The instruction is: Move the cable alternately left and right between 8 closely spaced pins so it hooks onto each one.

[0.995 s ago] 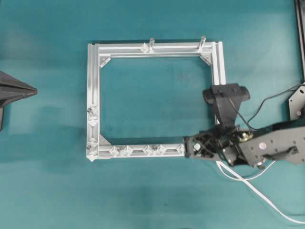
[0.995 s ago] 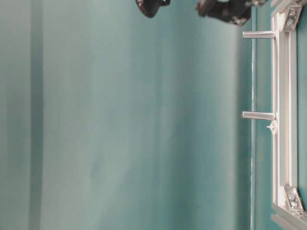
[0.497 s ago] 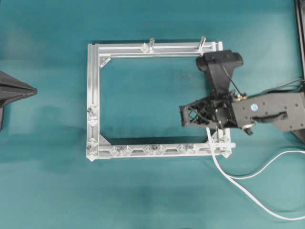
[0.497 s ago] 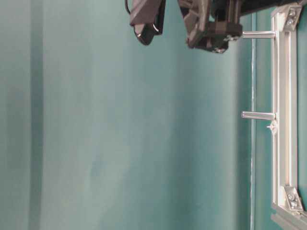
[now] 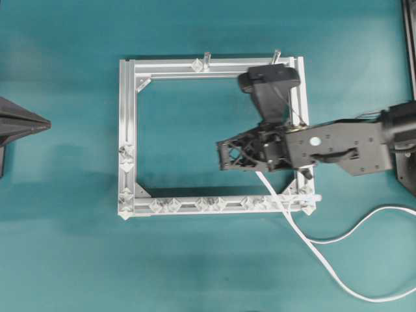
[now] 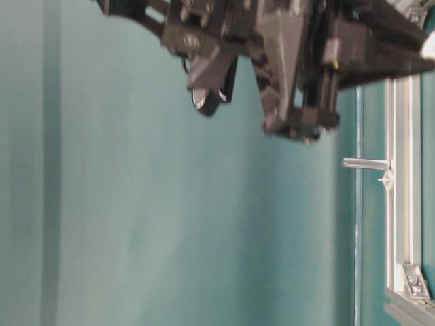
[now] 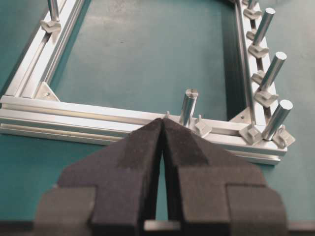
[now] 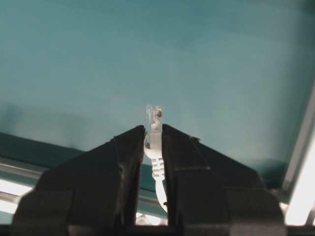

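Note:
The silver frame (image 5: 128, 117) lies flat, and the pins (image 5: 210, 204) run along its near rail. My right gripper (image 5: 222, 155) hovers over the inside of the frame, pointing mostly down. It is shut on the small white plug (image 8: 153, 117) of the cable, whose tip pokes out past the fingertips. From there the white cable (image 5: 281, 203) trails back across the near rail close to the right corner and loops over the table (image 5: 364, 224). My left gripper (image 5: 47, 123) waits at the left edge, shut and empty (image 7: 162, 122), facing the frame's left rail and the row of pins (image 7: 273, 69).
Two taller posts (image 5: 207, 60) (image 5: 275, 57) stand on the far rail. More pins sit on the left rail (image 5: 126, 157). In the table-level view the right arm (image 6: 285, 68) fills the top, with a post (image 6: 366, 164) and a rail (image 6: 401, 204) at right.
My right gripper has moved from the frame's near right corner left and away over the frame's inside, dragging the cable across the near rail. The left arm has not moved.

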